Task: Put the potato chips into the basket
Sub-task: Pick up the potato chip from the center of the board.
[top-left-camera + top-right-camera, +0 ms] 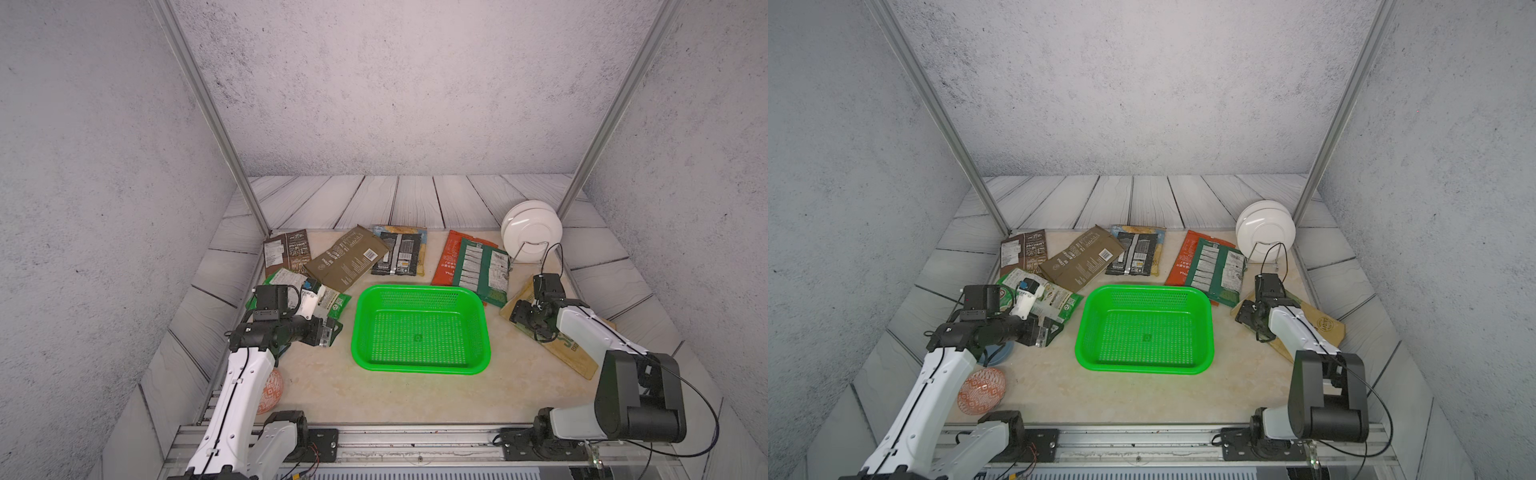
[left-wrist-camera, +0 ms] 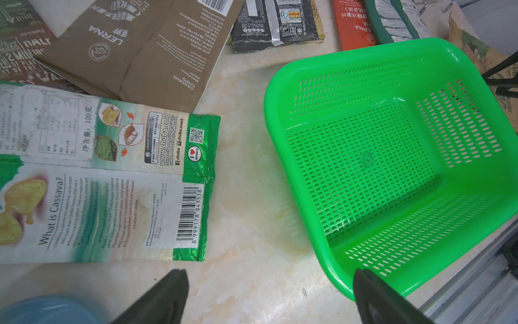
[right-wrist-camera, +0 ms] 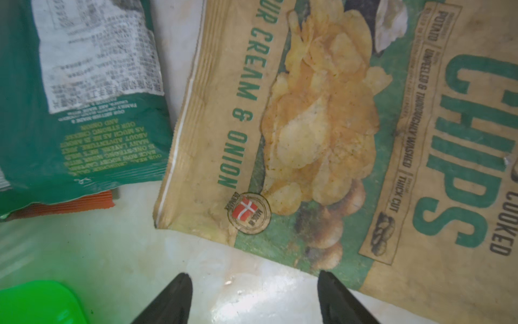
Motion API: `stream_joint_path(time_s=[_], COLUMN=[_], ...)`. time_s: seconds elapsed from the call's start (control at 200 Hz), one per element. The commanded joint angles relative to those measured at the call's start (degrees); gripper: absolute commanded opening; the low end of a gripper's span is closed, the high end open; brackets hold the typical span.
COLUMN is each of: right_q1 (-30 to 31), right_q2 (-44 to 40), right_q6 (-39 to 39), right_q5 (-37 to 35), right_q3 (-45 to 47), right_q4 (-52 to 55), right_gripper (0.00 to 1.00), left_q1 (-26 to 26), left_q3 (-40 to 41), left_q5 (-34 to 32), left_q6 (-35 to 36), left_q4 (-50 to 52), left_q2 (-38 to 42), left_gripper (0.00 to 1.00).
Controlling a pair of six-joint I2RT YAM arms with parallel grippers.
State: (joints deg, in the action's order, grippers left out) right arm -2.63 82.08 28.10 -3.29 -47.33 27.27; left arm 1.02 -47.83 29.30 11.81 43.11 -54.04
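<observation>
The green basket (image 1: 415, 367) (image 1: 1142, 368) sits empty mid-table. Behind it lie potato chips bags: brown (image 1: 286, 251), olive (image 1: 347, 262), black (image 1: 399, 253), red (image 1: 446, 257) and dark green (image 1: 482, 266). A light green bag (image 2: 112, 174) lies left of the basket, partly under my left arm. My left gripper (image 2: 269, 272) (image 1: 334, 330) is open over bare table between that bag and the basket (image 2: 392, 157), one fingertip above the rim. My right gripper (image 3: 252, 273) (image 1: 519, 318) is open, nothing between its fingers, at the edge of the cream bag (image 3: 322, 126) (image 1: 569, 353).
White plates (image 1: 532, 226) stand in a wire rack at the back right. An orange-red patterned round object (image 1: 982, 390) and a blue dish (image 1: 996, 355) lie near the left arm's base. A metal rail (image 1: 415, 440) runs along the front edge.
</observation>
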Motion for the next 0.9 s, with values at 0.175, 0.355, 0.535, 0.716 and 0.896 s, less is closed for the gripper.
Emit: stream_joint_path(time_s=[0.175, 0.355, 0.535, 0.716, 0.896], right_q1=[0.25, 0.74, 2.60, 3.48, 3.69], right_q2=[8.01, 10.20, 16.30, 21.28, 21.76], right_q6=[-2.65, -1.88, -1.91, -2.16, -2.08], right_q5=[-1.74, -1.73, -4.57, -5.72, -7.48], right_q3=[-6.44, -9.12, -14.49, -18.70, -18.78], right_q4=[0.88, 0.39, 2.62, 5.71, 7.37], right_gripper=[0.71, 0.73, 0.73, 0.72, 0.70], left_q1=[0.32, 0.34, 0.39, 0.39, 0.37], left_q3=[0.42, 0.51, 0.50, 0.55, 0.55], left_q5=[0.25, 0.23, 0.11, 0.06, 0.06], left_q6=[0.68, 0.84, 0.91, 1.00, 0.94], left_q4=[-0.45, -0.49, -0.44, -0.44, -0.41], left_q2=[0.78, 0.85, 0.87, 1.18, 1.16], left_gripper=[0.99, 0.98, 0.98, 0.98, 0.98])
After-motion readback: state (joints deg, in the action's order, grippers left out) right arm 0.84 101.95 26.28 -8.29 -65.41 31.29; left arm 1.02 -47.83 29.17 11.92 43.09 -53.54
